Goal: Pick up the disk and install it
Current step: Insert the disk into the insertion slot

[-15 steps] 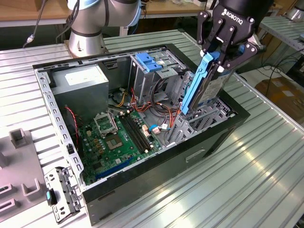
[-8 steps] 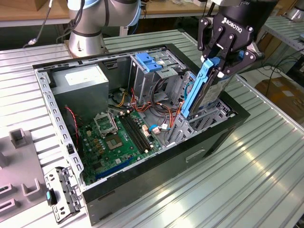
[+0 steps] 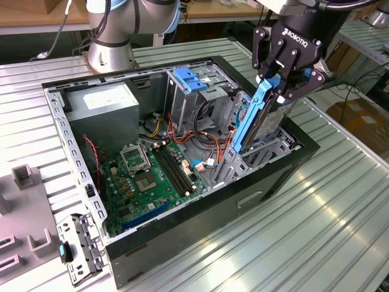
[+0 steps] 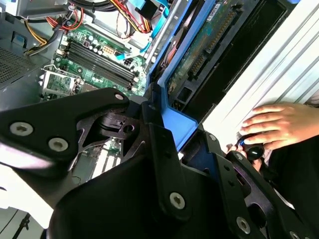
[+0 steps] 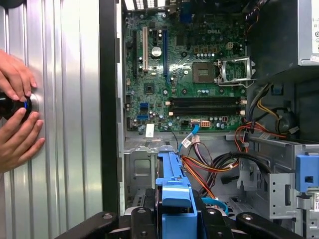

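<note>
A ribbed silver surface (image 3: 340, 231) is carrying an open black computer case (image 3: 200, 234), lying on its side. The arm's grey base (image 3: 109, 52) is standing beyond it. At the exterior view's left, a grey tray (image 3: 27, 237) and a perforated metal bracket (image 3: 79, 246) are lying beside the case. A person's hands (image 5: 17, 142) are resting around a black knob (image 5: 11, 105).

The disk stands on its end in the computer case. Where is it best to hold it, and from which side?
Hold the disk at its upper end, coming from above, as the gripper does. It stands nearly upright, with its lower end down inside the case, so only the top is free.
</note>
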Robot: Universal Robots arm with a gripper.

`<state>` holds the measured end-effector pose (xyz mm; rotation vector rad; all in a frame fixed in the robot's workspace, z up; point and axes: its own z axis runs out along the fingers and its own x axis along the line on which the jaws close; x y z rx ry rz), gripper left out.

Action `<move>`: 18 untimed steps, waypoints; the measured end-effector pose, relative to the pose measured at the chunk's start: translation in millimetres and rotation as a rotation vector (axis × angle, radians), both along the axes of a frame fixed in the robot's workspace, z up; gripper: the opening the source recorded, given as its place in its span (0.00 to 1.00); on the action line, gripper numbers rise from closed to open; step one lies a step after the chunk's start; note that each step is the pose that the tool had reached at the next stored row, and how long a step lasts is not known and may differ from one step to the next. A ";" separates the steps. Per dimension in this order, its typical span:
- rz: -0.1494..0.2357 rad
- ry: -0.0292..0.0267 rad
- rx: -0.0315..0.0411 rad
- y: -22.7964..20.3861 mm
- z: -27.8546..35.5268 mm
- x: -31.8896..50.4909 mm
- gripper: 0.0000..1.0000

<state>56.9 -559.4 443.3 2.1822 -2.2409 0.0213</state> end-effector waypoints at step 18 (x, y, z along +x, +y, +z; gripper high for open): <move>0.000 0.0006 0.0000 -1.0 -22.3 2.4 0.37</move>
